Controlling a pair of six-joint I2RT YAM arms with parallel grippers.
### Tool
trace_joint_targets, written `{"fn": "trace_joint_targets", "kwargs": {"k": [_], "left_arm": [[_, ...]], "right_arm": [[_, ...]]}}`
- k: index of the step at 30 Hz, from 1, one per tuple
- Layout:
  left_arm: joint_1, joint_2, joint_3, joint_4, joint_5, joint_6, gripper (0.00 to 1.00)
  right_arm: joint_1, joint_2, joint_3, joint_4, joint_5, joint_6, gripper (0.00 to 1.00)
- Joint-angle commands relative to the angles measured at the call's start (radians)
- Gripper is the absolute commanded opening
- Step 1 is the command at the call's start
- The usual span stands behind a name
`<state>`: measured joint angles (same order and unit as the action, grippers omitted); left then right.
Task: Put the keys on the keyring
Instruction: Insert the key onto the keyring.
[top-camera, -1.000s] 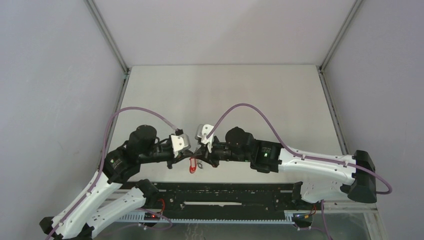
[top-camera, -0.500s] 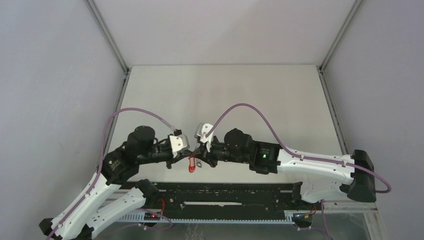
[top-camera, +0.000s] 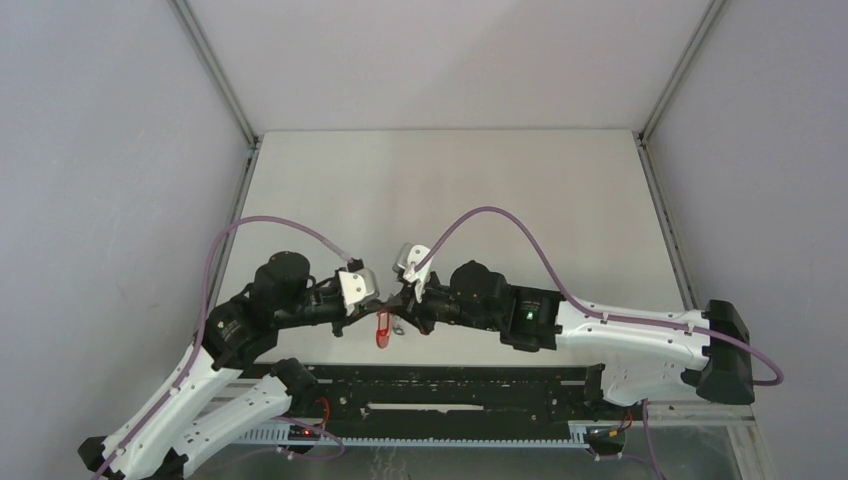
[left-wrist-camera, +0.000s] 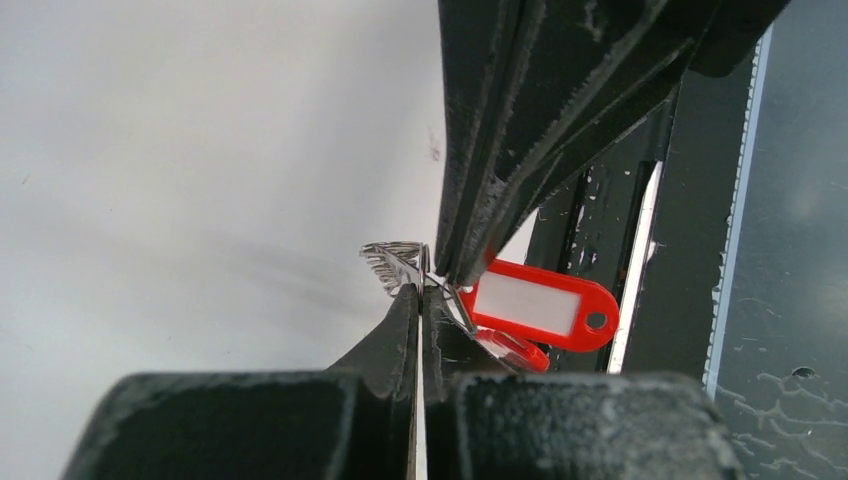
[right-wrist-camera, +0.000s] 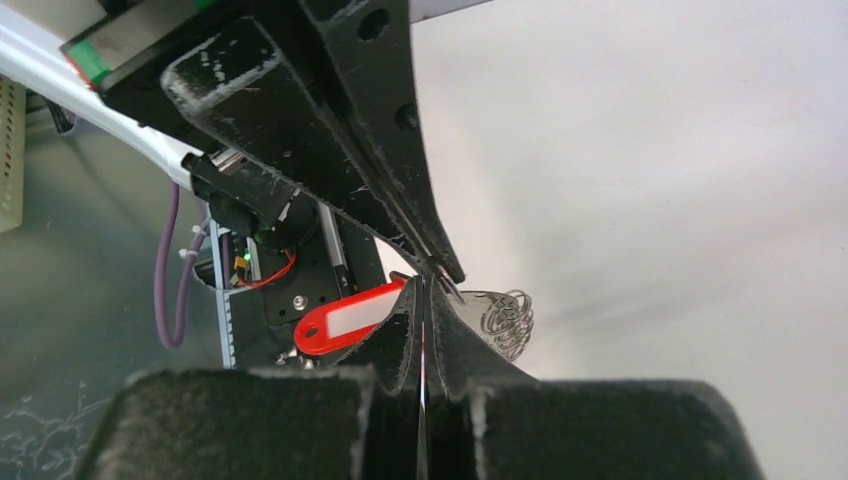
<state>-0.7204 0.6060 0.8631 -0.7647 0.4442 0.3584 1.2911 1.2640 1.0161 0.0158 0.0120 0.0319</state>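
My two grippers meet tip to tip above the table's near edge. The left gripper (top-camera: 380, 310) (left-wrist-camera: 418, 292) is shut on the thin metal keyring, a silvery edge running to the red key tag, which hangs below the tips. The right gripper (top-camera: 402, 308) (right-wrist-camera: 424, 287) is shut, its tips against the left tips, pinching at the silvery bunch of keys (right-wrist-camera: 508, 321) (left-wrist-camera: 395, 262). The keys dangle just beyond the tips. The tag also shows in the right wrist view (right-wrist-camera: 350, 318). The exact pinch points are hidden between the fingers.
The black rail (top-camera: 450, 385) of the arm mounts runs right under the held things. The grey table (top-camera: 450, 200) stretches away behind the grippers, with walls on three sides. Purple cables (top-camera: 490, 215) arc over both wrists.
The right gripper has turned slightly. The tag and keys hang almost where they did; both grippers stay shut tip to tip.
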Motion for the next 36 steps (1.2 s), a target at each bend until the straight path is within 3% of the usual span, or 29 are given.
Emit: {"fn": "trace_joint_targets", "kwargs": {"k": [1,36], "left_arm": [[-0.005,-0.009,-0.01,0.039,0.036,0.013,0.0],[-0.007,-0.025,0.001,0.056,0.054,0.014,0.0]], "right_arm": [[0.002,-0.046,-0.024,0.1,0.082,0.03,0.0],[0.003,-0.041,-0.039,0.097,0.135,0.083,0.0]]}}
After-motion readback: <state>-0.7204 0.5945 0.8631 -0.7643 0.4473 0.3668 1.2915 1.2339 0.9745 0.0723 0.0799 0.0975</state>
